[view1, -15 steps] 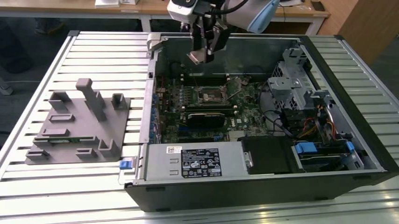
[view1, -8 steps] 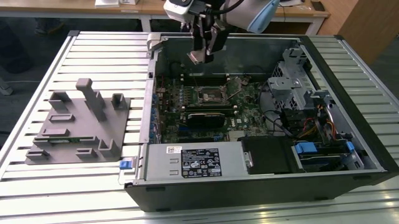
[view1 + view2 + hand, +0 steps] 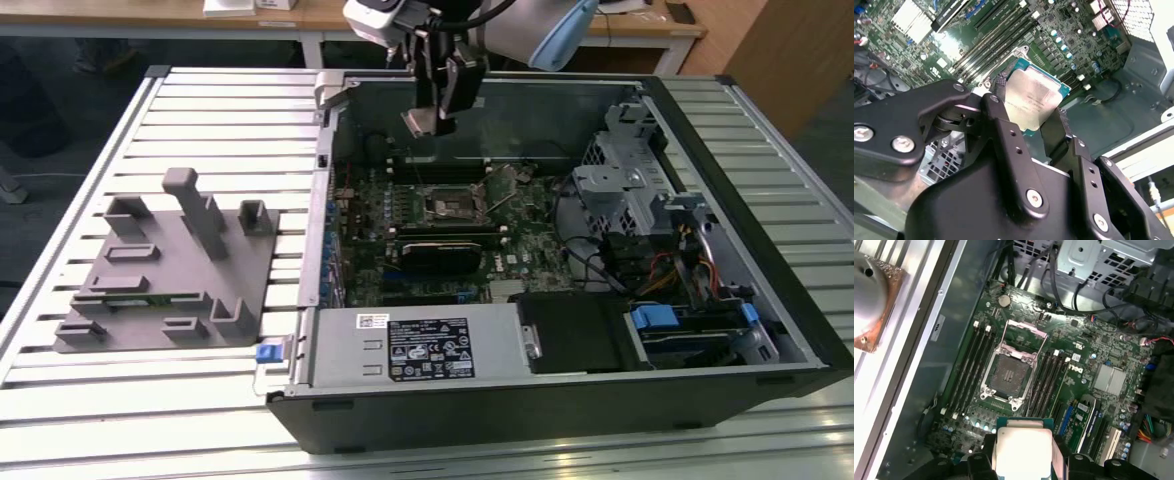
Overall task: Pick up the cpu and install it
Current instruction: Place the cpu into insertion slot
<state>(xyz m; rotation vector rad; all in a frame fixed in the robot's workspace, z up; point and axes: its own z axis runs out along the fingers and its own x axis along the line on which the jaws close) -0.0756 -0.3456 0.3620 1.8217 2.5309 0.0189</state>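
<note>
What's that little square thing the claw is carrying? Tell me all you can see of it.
The cpu is a small, thin square chip with a dull silvery metal top and a green rim. The gripper pinches it by two opposite sides, in the air above the motherboard, apart from the open, empty socket.
</note>
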